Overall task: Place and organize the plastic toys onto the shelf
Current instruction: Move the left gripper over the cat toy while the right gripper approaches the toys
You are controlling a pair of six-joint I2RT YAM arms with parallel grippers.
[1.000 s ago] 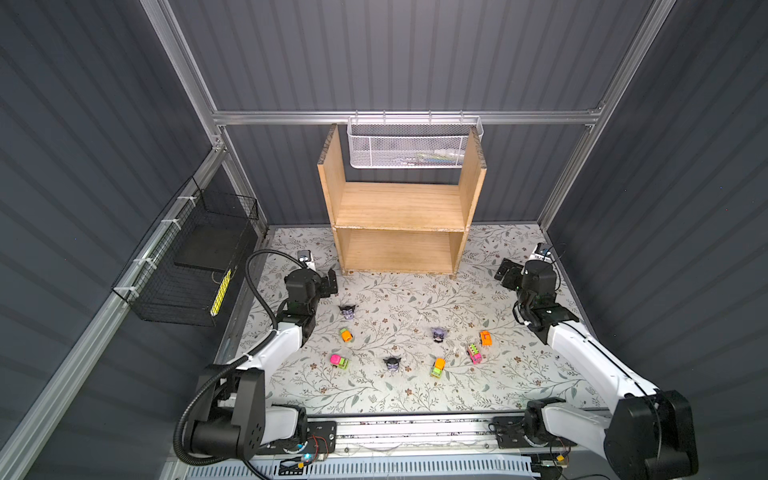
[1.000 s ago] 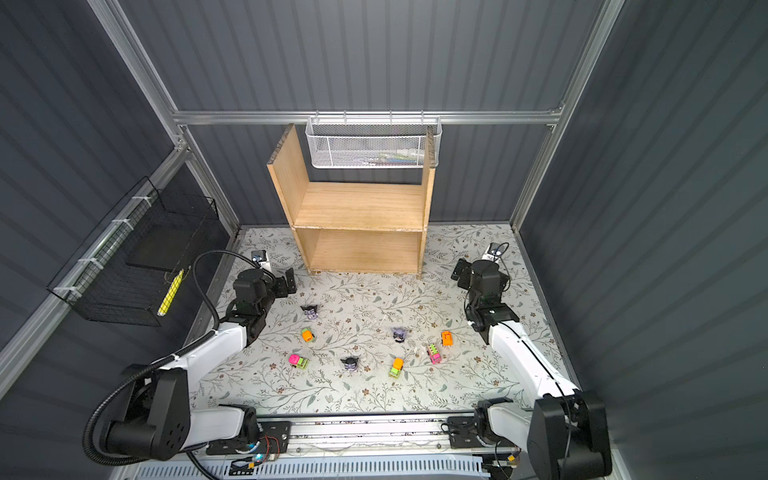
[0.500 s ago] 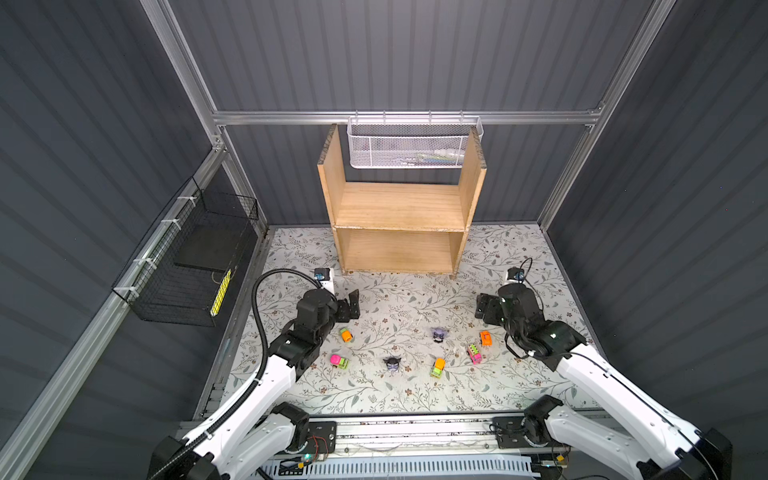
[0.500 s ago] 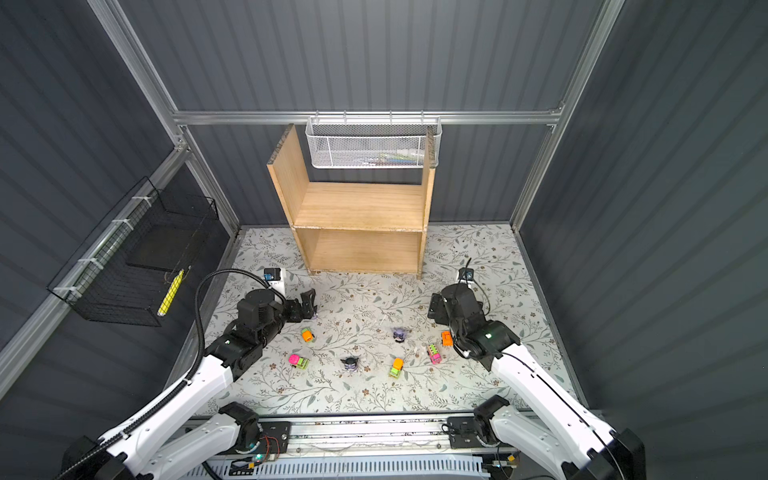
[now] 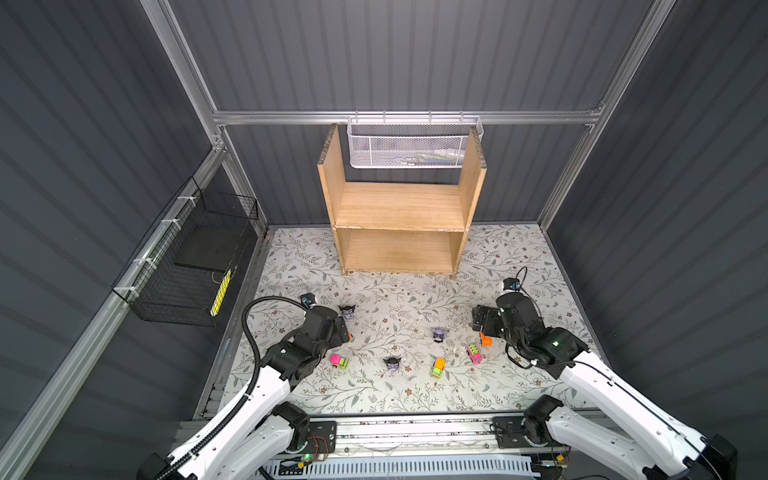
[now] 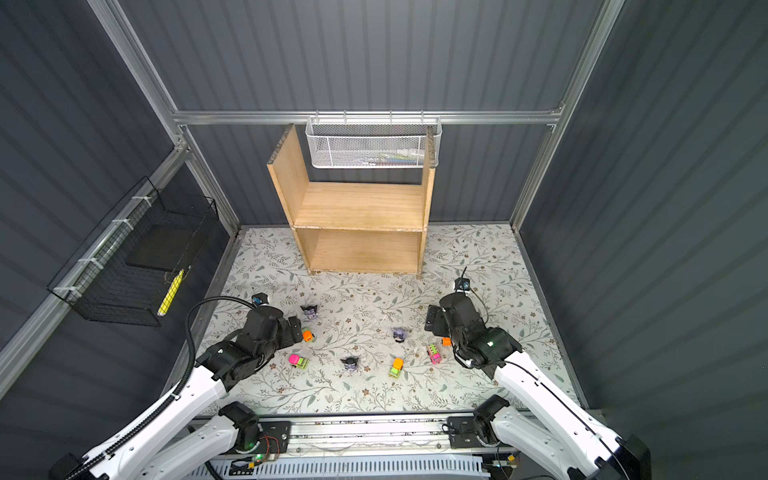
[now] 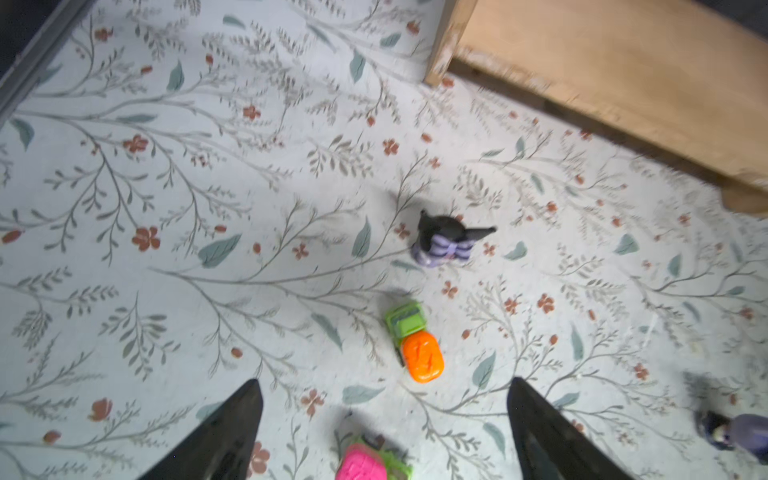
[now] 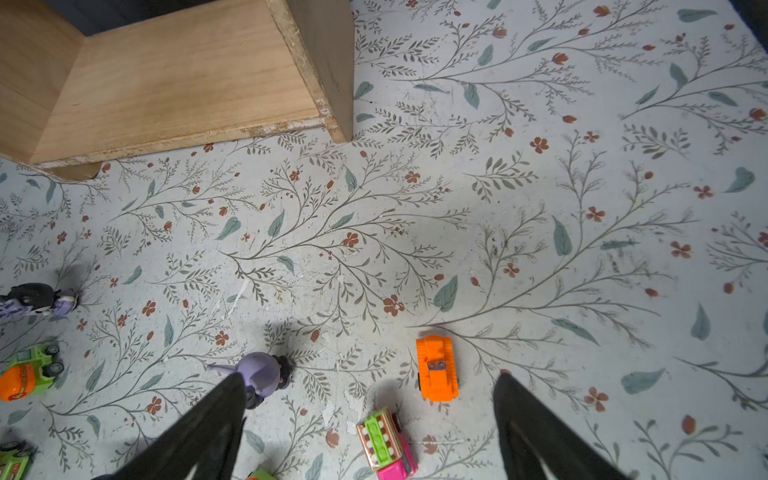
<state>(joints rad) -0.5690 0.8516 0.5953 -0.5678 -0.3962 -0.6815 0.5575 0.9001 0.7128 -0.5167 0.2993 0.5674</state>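
Left claw (image 7: 383, 381) spread wide, holding nothing; orange-green car (image 7: 415, 345) just ahead of its tips. Right claw (image 8: 370, 376) likewise wide, holding nothing; orange car (image 8: 437, 368) between its tips. Both cars on counter (image 5: 519, 249); shelf (image 5: 399, 208) well beyond both claws.

Twin arms, white and black, mounted on one silver rail (image 5: 415, 432).
Left arm (image 5: 266, 386) and right arm (image 5: 602, 382): white shells on the long links, black housings at the joints and wrists. Rows of small dark holes dot the white links nearest the rail. Farther from the rail, a ribbed black hose (image 5: 270, 297) loops off the left arm, and a green light (image 5: 556, 343) glows on the right arm's black housing. Left gripper (image 7: 383, 381) and right gripper (image 8: 370, 376): black fingers (image 7: 232, 428) tapering to broad tips.
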